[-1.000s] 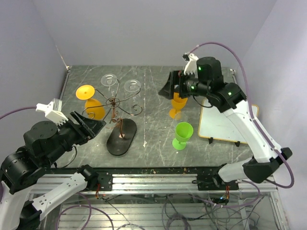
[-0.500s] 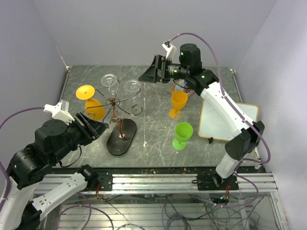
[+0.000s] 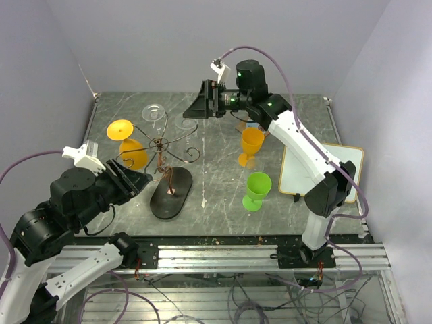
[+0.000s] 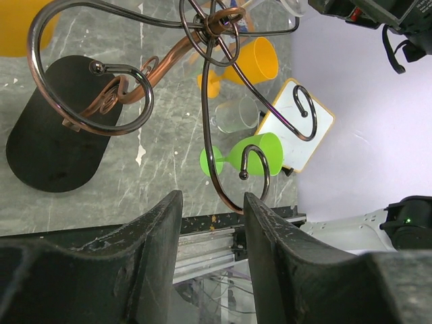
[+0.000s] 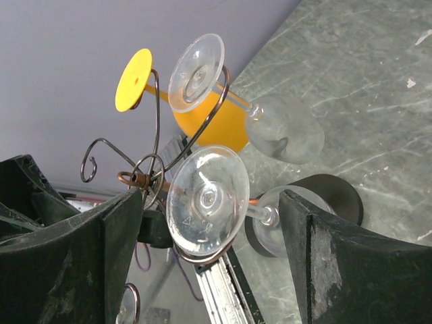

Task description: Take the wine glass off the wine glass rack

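- Right now my right pincer [image 5: 210, 196] is spread wide, reaching in from the far right toward the wine glass rack [image 3: 160, 144], with nothing clamped in it.
- From its wrist view, the round foot of a clear wine glass [image 5: 206, 202] lies between my two fingers. I cannot tell whether either finger touches it.
- That glass hangs bowl-down from a scroll arm on the far right side of the rack, its foot caught in the wire.
- A second clear wine glass [image 5: 196, 71] hangs from the far arm just left of it, and an orange wine glass [image 3: 128, 145] hangs on the rack's left side.
- The rack stands on its dark oval base [image 3: 171, 194] on the left half of the grey marbled surface [image 3: 216, 202].
- My left pincer [image 3: 135, 179] is at a middling gap, near-left of the rack and just beside the base. From its wrist view, a curled wire end of the rack shows in the gap, and I cannot tell whether it touches.
- Right of the rack an orange goblet [image 3: 251, 143] stands upright, with a green goblet [image 3: 256, 189] just nearer.
- A white board [image 3: 317, 172] lies at the surface's right edge.
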You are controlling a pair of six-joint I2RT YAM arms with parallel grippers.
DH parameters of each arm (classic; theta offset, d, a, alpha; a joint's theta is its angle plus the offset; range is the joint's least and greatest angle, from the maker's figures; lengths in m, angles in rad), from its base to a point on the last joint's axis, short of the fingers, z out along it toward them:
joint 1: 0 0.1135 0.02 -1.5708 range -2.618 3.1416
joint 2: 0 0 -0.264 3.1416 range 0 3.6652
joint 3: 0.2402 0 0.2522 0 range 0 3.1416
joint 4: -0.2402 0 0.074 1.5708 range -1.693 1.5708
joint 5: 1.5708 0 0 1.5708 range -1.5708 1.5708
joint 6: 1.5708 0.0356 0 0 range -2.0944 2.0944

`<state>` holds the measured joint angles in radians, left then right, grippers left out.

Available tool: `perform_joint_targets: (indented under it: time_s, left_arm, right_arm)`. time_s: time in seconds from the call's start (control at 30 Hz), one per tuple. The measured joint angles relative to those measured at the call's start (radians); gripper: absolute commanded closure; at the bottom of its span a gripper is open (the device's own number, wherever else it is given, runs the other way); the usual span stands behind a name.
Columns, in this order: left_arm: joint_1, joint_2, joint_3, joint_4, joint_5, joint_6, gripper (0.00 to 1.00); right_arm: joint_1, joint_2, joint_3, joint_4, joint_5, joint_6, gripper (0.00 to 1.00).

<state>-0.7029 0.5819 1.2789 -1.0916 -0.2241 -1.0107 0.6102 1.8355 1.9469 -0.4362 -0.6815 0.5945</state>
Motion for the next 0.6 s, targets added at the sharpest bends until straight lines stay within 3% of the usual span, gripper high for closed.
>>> perform_joint_targets:
  time_s: [0.17,0.4,0.6]
  left_arm:
    - [0.000,0.003,-0.003,-0.001,0.000,0.000,0.49]
    - [0.000,0.003,-0.016,0.010,0.002,0.000,0.51]
    - [0.000,0.000,-0.016,0.009,0.001,0.000,0.51]
  right_arm:
    - [0.007,0.034,0.051,-0.030,0.008,-0.037,0.12]
    - [0.009,0.137,0.200,-0.117,0.050,-0.106,0.15]
    - [0.022,0.125,0.144,-0.123,0.049,-0.109,0.32]
